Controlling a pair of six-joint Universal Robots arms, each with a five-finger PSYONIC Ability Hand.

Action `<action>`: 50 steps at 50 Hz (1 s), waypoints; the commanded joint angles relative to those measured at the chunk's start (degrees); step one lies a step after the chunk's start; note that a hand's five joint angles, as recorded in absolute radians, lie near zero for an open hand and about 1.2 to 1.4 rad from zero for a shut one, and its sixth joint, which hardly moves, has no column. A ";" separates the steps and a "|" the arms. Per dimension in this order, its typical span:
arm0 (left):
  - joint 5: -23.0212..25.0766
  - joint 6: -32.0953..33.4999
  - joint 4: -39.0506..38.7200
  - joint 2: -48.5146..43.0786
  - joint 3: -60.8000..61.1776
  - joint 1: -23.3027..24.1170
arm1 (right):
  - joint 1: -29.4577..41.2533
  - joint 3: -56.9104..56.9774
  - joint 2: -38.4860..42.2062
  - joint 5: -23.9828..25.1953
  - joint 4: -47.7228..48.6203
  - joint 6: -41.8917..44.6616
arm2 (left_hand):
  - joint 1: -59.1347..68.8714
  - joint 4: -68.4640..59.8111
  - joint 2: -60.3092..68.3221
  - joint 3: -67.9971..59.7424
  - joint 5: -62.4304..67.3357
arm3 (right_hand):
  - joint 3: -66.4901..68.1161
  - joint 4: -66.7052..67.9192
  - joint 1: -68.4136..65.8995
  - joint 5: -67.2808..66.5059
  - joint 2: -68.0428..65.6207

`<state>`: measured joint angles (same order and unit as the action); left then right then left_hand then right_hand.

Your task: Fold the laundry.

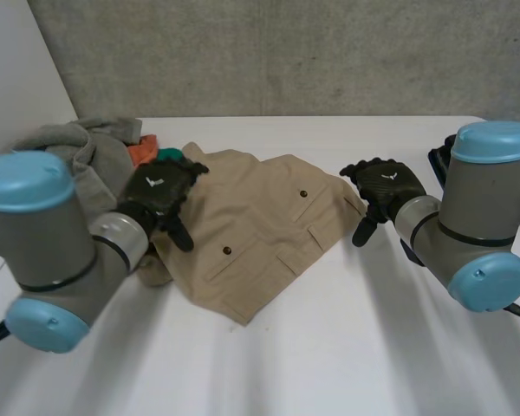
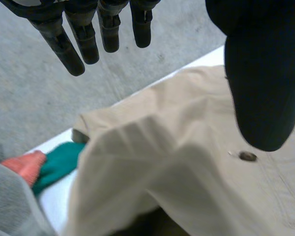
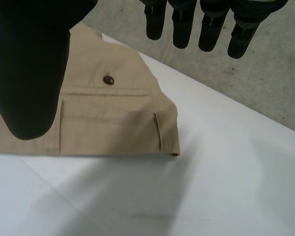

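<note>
Head view: a beige garment (image 1: 260, 234) is laid flat in the middle of a white table (image 1: 373, 347), with a grey wall (image 1: 286, 52) behind. The left hand (image 1: 160, 195) is held over the garment's left edge and the right hand (image 1: 383, 186) at its right corner. A heap of grey cloth (image 1: 87, 147), an orange piece (image 1: 143, 152) and a green piece (image 1: 169, 156) lies just beside the garment, next to the left hand. Left wrist view: the left hand's fingers (image 2: 71, 54) are seen straight and spread well apart from the thumb, with nothing pinched. Beneath them the garment's edge rises in a loose hump (image 2: 152, 162), and a button (image 2: 247, 156) is seen further in. The green piece (image 2: 59, 162) touches this edge. Right wrist view: the right hand's fingers (image 3: 179, 29) are also straight and apart from the thumb, empty, above the garment's corner, where a pocket (image 3: 113, 118) lies flat. Bare table lies beyond. A grasp on the left could probably catch the green piece or the grey cloth along with the garment, because the heap crowds that edge. The hump could be trapped as a crease. The right hand could close past the corner and miss.
</note>
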<state>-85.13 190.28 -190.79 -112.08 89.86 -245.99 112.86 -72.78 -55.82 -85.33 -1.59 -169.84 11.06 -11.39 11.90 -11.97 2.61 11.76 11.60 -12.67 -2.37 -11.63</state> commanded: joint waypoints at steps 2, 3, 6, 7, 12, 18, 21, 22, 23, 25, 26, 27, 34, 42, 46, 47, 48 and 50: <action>1.10 0.27 6.21 7.84 -1.18 -6.69 | 7.45 2.99 -0.87 -2.04 -5.78 -8.39 | -1.06 1.39 -1.90 1.97 -2.61 | -1.76 -1.60 2.67 2.37 1.63; 1.45 0.27 7.00 8.37 -1.53 -8.00 | 8.42 3.34 -0.78 -1.86 -7.01 -9.54 | -1.06 1.39 -1.90 1.97 -2.61 | -1.76 -1.60 2.67 2.37 1.63; 4.44 0.36 11.04 8.90 -2.85 -13.10 | 12.29 4.22 0.01 -0.90 -11.06 -13.58 | -1.06 1.39 -1.90 1.97 -2.61 | -1.76 -1.60 2.67 2.37 1.63; 5.58 0.36 12.27 8.73 -3.11 -14.42 | 13.25 4.40 0.27 -0.81 -11.85 -14.46 | -1.06 1.39 -1.90 1.97 -2.61 | -1.76 -1.60 2.67 2.37 1.63; 12.87 1.06 19.04 5.22 -5.05 -21.10 | 18.79 4.84 2.91 -0.63 -13.79 -18.86 | -1.02 1.35 -1.86 1.93 -2.57 | -1.76 -1.60 2.67 2.37 1.63; 19.29 2.99 24.32 -1.90 -7.24 -25.77 | 24.07 5.72 6.60 -2.74 -12.48 -21.23 | 2.68 -2.34 1.84 -1.77 1.13 | 2.60 2.76 -1.69 -1.99 -2.73; 19.56 4.13 25.20 -5.68 -8.47 -25.95 | 25.65 6.60 8.53 -5.63 -10.46 -21.15 | 3.69 -3.36 2.85 -2.78 2.14 | 6.64 6.80 -5.74 -6.04 -6.77; 19.39 4.31 25.29 -6.56 -8.65 -25.95 | 26.00 6.86 8.88 -6.34 -10.02 -21.06 | 3.86 -3.52 3.02 -2.95 2.31 | 7.32 7.48 -6.41 -6.71 -7.45; 19.04 4.31 25.38 -7.44 -8.91 -25.86 | 26.53 6.95 9.24 -7.04 -9.49 -20.97 | 4.36 -4.03 3.52 -3.45 2.81 | 7.49 7.65 -6.58 -6.88 -7.62; 18.25 4.31 25.38 -9.72 -9.27 -25.51 | 27.85 7.83 10.64 -9.15 -7.73 -20.54 | 6.21 -5.88 5.37 -5.30 4.66 | 11.01 11.17 -10.10 -10.40 -11.13; 18.07 4.31 25.38 -10.43 -9.35 -25.42 | 28.03 8.09 11.17 -9.51 -7.38 -20.36 | 6.38 -6.05 5.54 -5.47 4.83 | 11.86 12.02 -10.95 -11.25 -11.99; 17.81 4.23 25.38 -11.30 -9.53 -25.07 | 28.64 8.70 12.22 -10.47 -6.68 -19.92 | 6.55 -6.22 5.71 -5.64 5.00 | 12.53 12.69 -11.63 -11.93 -12.66; 18.68 3.52 25.11 -12.72 -9.71 -23.57 | 29.26 10.03 14.77 -14.95 -4.39 -16.93 | 13.10 -12.77 12.26 -12.19 11.55 | 16.73 16.89 -15.83 -16.13 -16.86; 18.33 2.38 24.06 -13.07 -9.71 -22.08 | 28.29 10.46 16.18 -16.54 0.62 -14.30 | 34.60 -34.26 33.76 -33.69 33.05 | 24.30 24.46 -23.39 -23.69 -24.42; 18.07 1.06 22.92 -13.42 -9.71 -21.20 | 27.59 10.46 16.09 -16.54 1.76 -13.42 | 60.49 -60.16 59.65 -59.58 58.95 | 46.80 46.96 -45.90 -46.20 -46.93; 17.98 0.80 22.83 -13.42 -9.71 -21.03 | 27.42 10.47 16.01 -16.54 1.85 -13.41 | 64.54 -64.21 63.70 -63.63 62.99 | 52.02 52.18 -51.11 -51.41 -52.14; 17.81 0.54 22.83 -13.34 -9.79 -20.76 | 27.24 10.64 16.01 -16.63 2.11 -13.33 | 67.58 -67.25 66.74 -66.67 66.03 | 58.23 58.39 -57.32 -57.62 -58.36; 17.19 -0.17 22.83 -12.81 -9.88 -20.15 | 26.36 10.29 15.22 -16.63 2.47 -13.33 | 68.94 -68.61 68.10 -68.03 67.39 | 68.24 68.40 -67.33 -67.63 -68.37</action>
<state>-66.97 191.92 -167.29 -125.35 80.14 -267.52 140.79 -62.28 -39.67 -102.10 -0.36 -183.67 60.01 -63.25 63.65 -63.23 52.69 54.44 53.95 -53.23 -42.72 -54.95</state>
